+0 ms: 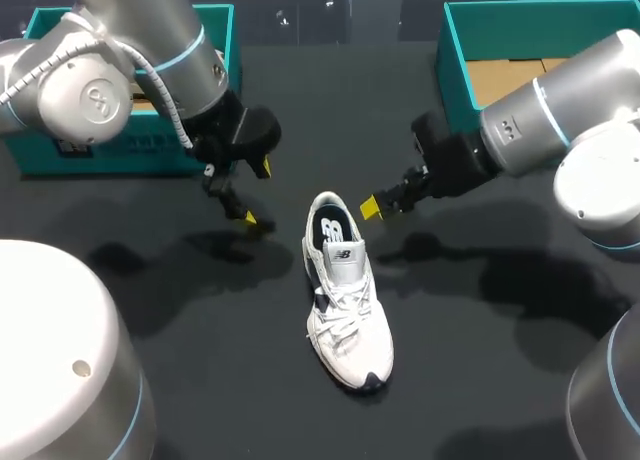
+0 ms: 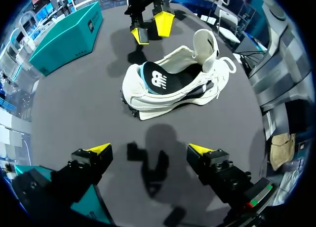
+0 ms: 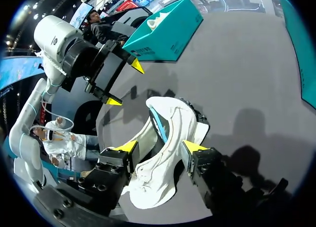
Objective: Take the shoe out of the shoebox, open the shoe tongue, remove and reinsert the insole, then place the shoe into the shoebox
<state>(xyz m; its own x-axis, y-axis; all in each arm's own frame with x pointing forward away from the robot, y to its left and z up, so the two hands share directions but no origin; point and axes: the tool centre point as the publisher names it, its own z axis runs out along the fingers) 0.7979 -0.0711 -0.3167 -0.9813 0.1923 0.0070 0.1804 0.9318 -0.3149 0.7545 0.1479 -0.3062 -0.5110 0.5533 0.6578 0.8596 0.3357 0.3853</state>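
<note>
Left jaws, right jaws spread, flanking heel of white laced sneaker (image 1: 347,310), mid dark desk (image 1: 230,400); teal cardboard shoeboxes (image 1: 455,70) well apart, far edge.

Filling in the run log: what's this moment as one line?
shoe: upright on table, insole in | left gripper: open, empty, beside shoe | right gripper: open, empty, beside shoe

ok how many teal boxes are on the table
2. The left teal box sits at the far left, the right teal box at the far right. None seems hidden.
</note>
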